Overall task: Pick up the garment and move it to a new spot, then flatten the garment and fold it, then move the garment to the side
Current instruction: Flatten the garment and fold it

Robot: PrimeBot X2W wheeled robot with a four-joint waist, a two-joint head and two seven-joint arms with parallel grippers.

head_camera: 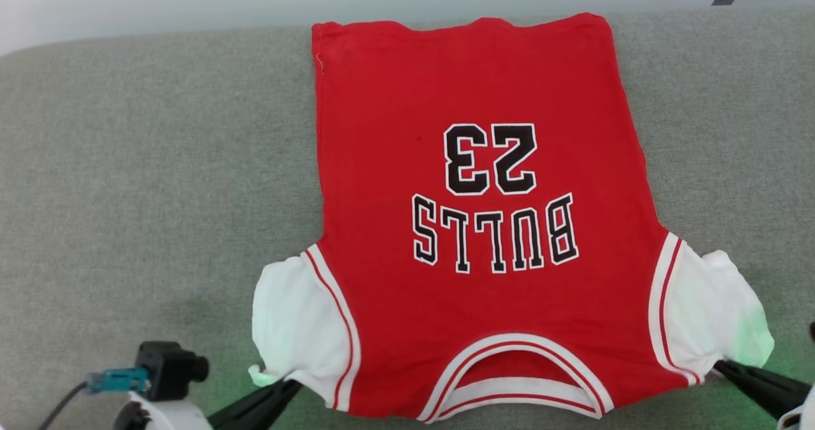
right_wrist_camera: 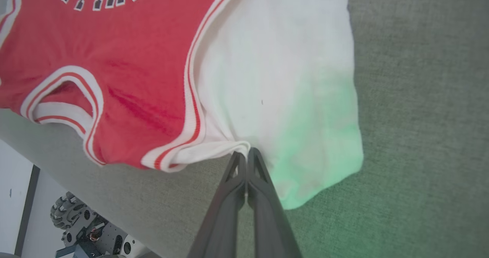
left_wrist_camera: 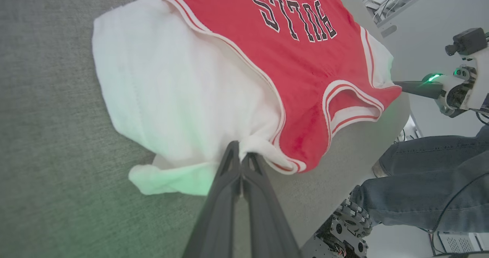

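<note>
The garment (head_camera: 471,86), a red jersey T-shirt with white sleeves and black "23" and "BULLS" lettering, lies spread flat on the grey table, neck toward me. My left gripper (head_camera: 294,384) is shut on the near edge of the garment's left white sleeve (left_wrist_camera: 168,90). The pinch shows clearly in the left wrist view, where the gripper (left_wrist_camera: 241,153) bunches the cloth. On the other side my right gripper (head_camera: 719,365) is shut on the near edge of the right white sleeve (right_wrist_camera: 279,78), and the right wrist view shows that gripper (right_wrist_camera: 244,153) clamped on a fold at the shoulder seam.
The grey fabric-covered table (head_camera: 140,181) stretches wide to the left and right of the shirt, and its near edge (left_wrist_camera: 366,135) lies just under the neckline. A person's legs in jeans (left_wrist_camera: 428,189) are beside the table near the robot's wheeled base (left_wrist_camera: 344,227).
</note>
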